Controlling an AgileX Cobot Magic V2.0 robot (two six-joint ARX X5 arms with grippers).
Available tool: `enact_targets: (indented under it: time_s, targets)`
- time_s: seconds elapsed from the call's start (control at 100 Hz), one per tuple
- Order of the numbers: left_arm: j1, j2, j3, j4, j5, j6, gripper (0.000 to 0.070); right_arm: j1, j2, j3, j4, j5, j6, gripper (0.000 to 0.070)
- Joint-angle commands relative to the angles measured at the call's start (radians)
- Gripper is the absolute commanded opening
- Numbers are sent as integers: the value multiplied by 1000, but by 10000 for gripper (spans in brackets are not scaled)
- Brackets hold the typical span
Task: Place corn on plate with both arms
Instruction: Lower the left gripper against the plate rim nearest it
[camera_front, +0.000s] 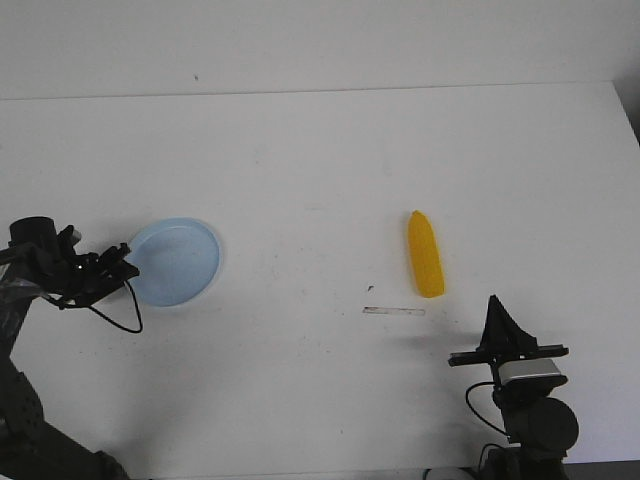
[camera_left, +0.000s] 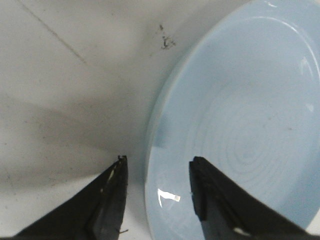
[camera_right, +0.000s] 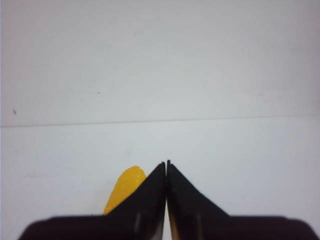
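Note:
The pale blue plate (camera_front: 178, 261) lies on the white table at the left. My left gripper (camera_front: 122, 262) is open at the plate's left rim; in the left wrist view (camera_left: 157, 172) one finger is over the plate (camera_left: 240, 125) and the other over the table, straddling the rim without gripping it. The yellow-orange corn (camera_front: 425, 253) lies on the table right of centre, tapered end pointing away. My right gripper (camera_front: 494, 305) is shut and empty, a little nearer and to the right of the corn. In the right wrist view the corn's tip (camera_right: 126, 187) shows beside the shut fingers (camera_right: 166, 162).
A thin clear strip (camera_front: 394, 311) lies on the table just in front of the corn. A small dark speck (camera_front: 370, 288) sits near it. The table's far edge (camera_front: 320, 92) meets a pale wall.

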Motion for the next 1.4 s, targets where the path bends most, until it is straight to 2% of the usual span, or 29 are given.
enact_targets:
  time_s: [0.0, 0.08, 0.46, 0.52, 0.8, 0.9, 1.04, 1.08, 1.24, 1.3, 1.39]
  targets:
    - [-2, 17, 11, -2, -10, 14, 225, 0, 1, -1, 7, 0, -6, 0]
    - [-9, 17, 11, -2, -19, 16, 189, 0, 1, -1, 7, 0, -6, 0]
    - [-40, 18, 11, 2, -31, 16, 184, 0, 1, -1, 7, 0, -6, 0]
    - [-40, 19, 11, 2, -46, 16, 147, 0, 1, -1, 7, 0, -6, 0]
    - [-40, 23, 7, 2, -53, 16, 142, 0, 1, -1, 7, 0, -6, 0]
    - [-40, 31, -2, 0, -53, 16, 66, 0, 1, -1, 7, 0, -6, 0]
    - [-43, 33, -4, -6, -53, 13, 60, 0, 1, -1, 7, 0, -6, 0]
    - [-43, 33, -4, -6, -53, 12, 2, 0, 1, -1, 7, 0, -6, 0]
    - [-43, 28, -4, -9, -52, 9, 1, 0, 1, -1, 7, 0, -6, 0]
    - [-43, 19, -4, -11, -37, 4, 1, 0, 1, -1, 7, 0, -6, 0]
    - [-46, -4, -4, -6, 34, -13, 1, 0, 1, -1, 7, 0, -6, 0]
